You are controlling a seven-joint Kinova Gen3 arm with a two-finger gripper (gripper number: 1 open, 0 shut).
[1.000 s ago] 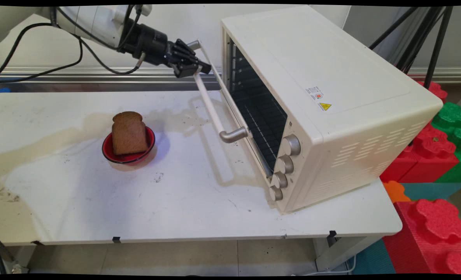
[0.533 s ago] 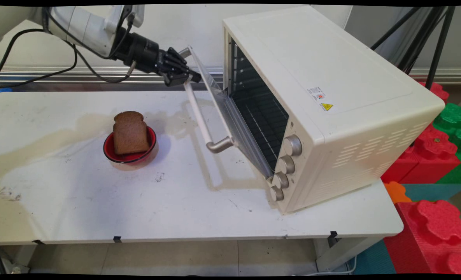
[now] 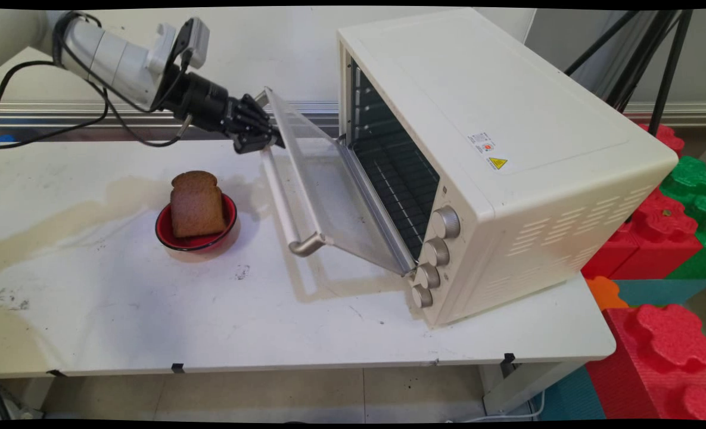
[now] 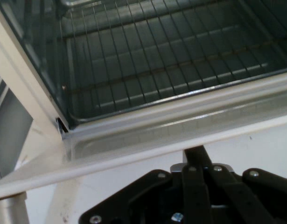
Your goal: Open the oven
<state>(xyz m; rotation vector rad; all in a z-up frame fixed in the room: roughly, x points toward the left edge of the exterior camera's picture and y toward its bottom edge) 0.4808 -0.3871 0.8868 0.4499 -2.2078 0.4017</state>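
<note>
Fingers [image 3: 267, 140] clamped on far end of handle [image 3: 284, 199] of oven [image 3: 507, 149] door [image 3: 329, 190], half open and tilted. Left on desk [image 3: 150, 310]: bread [image 3: 195, 204] upright in red bowl [image 3: 177, 241].

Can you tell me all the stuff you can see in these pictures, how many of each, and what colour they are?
Oven: one, cream, on the table's right.
Oven door: one, glass, hanging half open.
Door handle: one, cream bar with silver ends.
Knobs: four, silver, on the oven's front.
Rack: one, wire, inside the oven.
Bowl: one, red, left of the door.
Bread slice: one, brown, standing in the bowl.
Table: one, white.
Foam blocks: several, red, green, orange, at right.
Gripper: one, black, at the handle's far end.
</note>
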